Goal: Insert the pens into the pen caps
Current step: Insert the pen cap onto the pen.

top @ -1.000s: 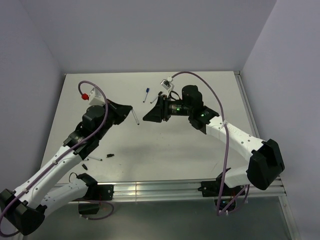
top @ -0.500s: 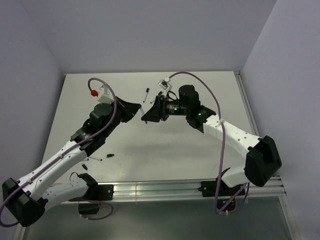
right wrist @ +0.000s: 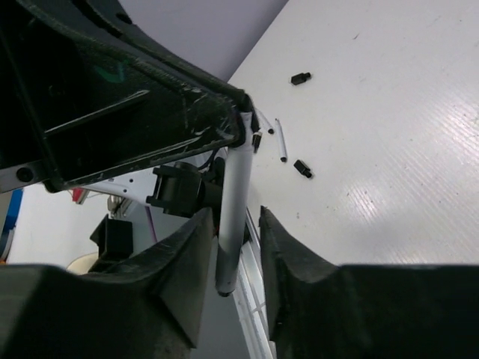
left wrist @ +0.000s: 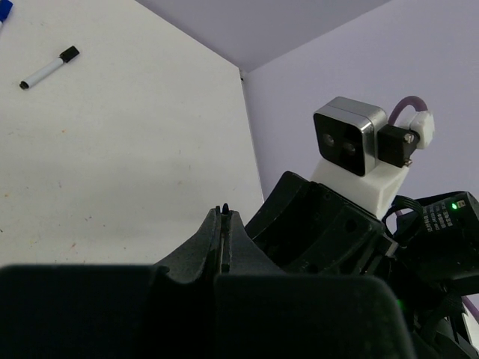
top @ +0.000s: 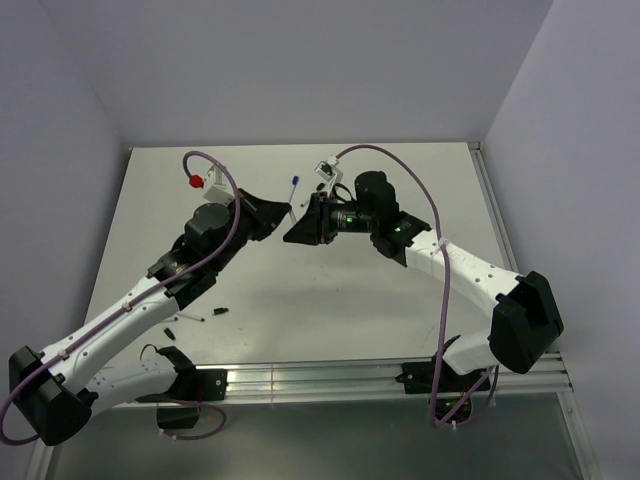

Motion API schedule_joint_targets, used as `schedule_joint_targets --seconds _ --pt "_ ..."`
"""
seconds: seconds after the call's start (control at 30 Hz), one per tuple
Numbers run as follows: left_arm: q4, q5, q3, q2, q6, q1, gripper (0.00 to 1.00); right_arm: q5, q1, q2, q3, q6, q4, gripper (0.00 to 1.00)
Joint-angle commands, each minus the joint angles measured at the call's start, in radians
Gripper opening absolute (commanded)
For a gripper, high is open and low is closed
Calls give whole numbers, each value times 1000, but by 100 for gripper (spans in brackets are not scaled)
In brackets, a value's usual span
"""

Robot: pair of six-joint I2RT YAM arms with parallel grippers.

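Plastic meets plastic above the middle of the desk point(top: 330, 300), where our two matte black arm tips face each other. Our left end effector point(top: 281, 210) is clamped tight on the held pen point(right wrist: 233, 187), a slim, smooth white cylinder pinched at its upper end by scuffed, wedge-shaped fingertips. In the left wrist view we see only those fingers pressed flat together, with a tiny dark nub poking out of the seam.

The barrel runs down from that grip into our right end effector point(right wrist: 236, 224). Its two thick, angular fingers stand apart on either side of the barrel. A sliver of gap shows on one side, so it is open around the pen rather than clamped on it. The pen's lower end is dark, and we cannot tell whether a cap sits there.

The desk is flat, white and faintly speckled with marks. Near the middle of its far edge lies the blue-capped pen point(top: 294, 188), thin and white. The left wrist view shows a black-capped pen point(left wrist: 49, 67) lying flat near it, with a white barrel, a blocky black cap and a small dark tip at the other end.

Toward the near left corner lie two black caps point(right wrist: 302, 168), stubby cylinders set apart, with a loose pen point(right wrist: 280, 140) between them. The right wrist's boxy, silver-faced camera point(left wrist: 348, 146) shows above the fingers.
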Motion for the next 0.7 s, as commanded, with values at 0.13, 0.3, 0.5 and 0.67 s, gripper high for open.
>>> schedule_joint_targets --seconds 0.13,0.3,0.5,0.67 --pt "63 29 29 -15 13 -23 0 51 8 -23 60 -29 -22 36" --pt "57 21 20 -25 18 -37 0 71 8 -36 55 -33 -28 35" --pt "53 16 11 -21 13 -49 0 83 7 -46 54 -39 -41 27" --pt "60 13 3 -21 10 -52 0 100 7 -57 51 -49 -54 10"
